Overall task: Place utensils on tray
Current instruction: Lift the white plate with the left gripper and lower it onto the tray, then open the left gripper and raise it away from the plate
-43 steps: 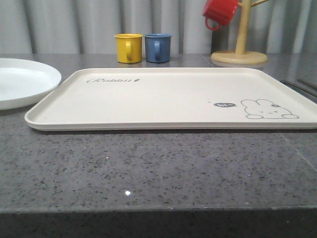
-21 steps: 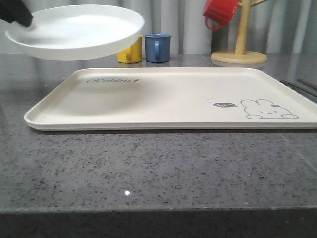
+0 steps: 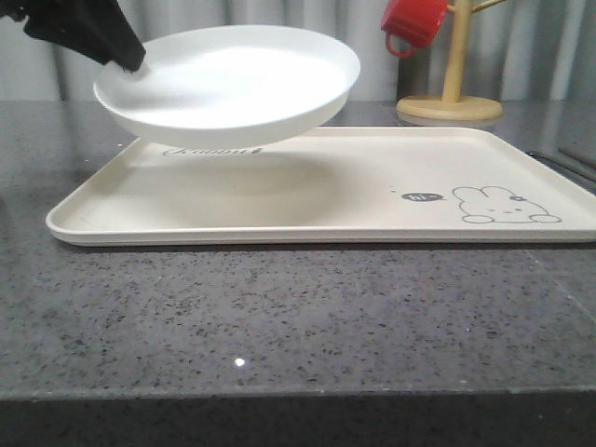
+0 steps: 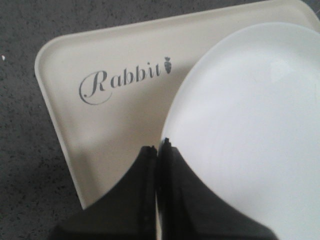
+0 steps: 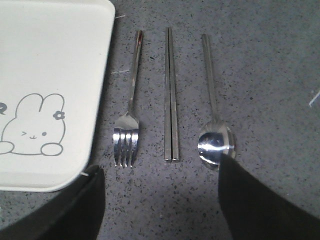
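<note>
My left gripper is shut on the rim of the round white plate and holds it in the air over the left part of the cream tray. In the left wrist view the black fingers pinch the plate's edge below the "Rabbit" script. The right wrist view has a metal fork, a pair of chopsticks and a spoon lying side by side on the counter beside the tray's rabbit corner. My right gripper is open above them.
A wooden mug stand with a red mug hanging from it is behind the tray at the back right. The grey speckled counter runs in front of the tray to the near edge.
The plate was lifted off the counter at the left and carried right, and now hangs over the tray's left part, hiding the yellow and blue mugs behind it.
</note>
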Robot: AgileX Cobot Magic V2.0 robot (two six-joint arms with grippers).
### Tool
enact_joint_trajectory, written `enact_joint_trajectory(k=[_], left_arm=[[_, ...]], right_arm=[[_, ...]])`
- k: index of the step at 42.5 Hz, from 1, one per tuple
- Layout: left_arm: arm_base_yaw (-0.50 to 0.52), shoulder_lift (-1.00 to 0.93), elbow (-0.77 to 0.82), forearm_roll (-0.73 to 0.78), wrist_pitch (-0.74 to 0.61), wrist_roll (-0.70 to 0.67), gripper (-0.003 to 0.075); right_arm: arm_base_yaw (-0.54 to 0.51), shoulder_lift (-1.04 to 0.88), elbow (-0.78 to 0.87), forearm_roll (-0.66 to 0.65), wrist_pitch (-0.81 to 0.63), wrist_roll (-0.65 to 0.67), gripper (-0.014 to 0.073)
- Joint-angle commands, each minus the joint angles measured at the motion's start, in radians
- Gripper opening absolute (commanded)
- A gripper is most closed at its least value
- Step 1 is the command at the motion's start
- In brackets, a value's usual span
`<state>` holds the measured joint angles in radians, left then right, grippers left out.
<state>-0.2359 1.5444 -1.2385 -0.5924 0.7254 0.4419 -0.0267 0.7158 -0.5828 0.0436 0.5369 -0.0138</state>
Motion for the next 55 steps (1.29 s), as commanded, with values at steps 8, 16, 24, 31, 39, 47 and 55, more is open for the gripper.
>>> enact_joint_trajectory(k=[8,16,24,31,39,47,55], left_arm=[[-0.011,0.071,-0.025,-0.039,-0.025,-0.001,-0.0020],[-0.011,0.110,-0.025,-0.044,-0.023,-0.013,-0.0008],[-0.011,0.119,-0.028,-0.046,-0.017,-0.013,0.0261],[-0.011,0.112,-0.071,-0.021,0.021,-0.013,0.0442],[-0.044,0.030,-0.143,0.070,0.086,-0.013,0.0442],[-0.199,-0.106,-0.149,0.216,0.116,-0.033,0.0442],[-0.428,-0.219,-0.138,0.600,0.179,-0.314,0.0442]], right_arm=[[-0.005,0.003,-0.028,-0.009,-0.068,-0.004,0.0509],[-0.005,0.003,-0.028,-0.009,-0.068,-0.004,0.0509],[-0.005,0.003,-0.028,-0.009,-0.068,-0.004,0.0509],[-0.005,0.003,-0.028,-0.009,-0.068,-0.004,0.0509],[-0.005,0.003,-0.028,-0.009,-0.068,-0.004,0.0509],[-0.005,0.003,-0.028,-0.009,-0.068,-0.004,0.0509],[-0.005,0.003,-0.028,-0.009,-0.068,-0.004,0.0509]])
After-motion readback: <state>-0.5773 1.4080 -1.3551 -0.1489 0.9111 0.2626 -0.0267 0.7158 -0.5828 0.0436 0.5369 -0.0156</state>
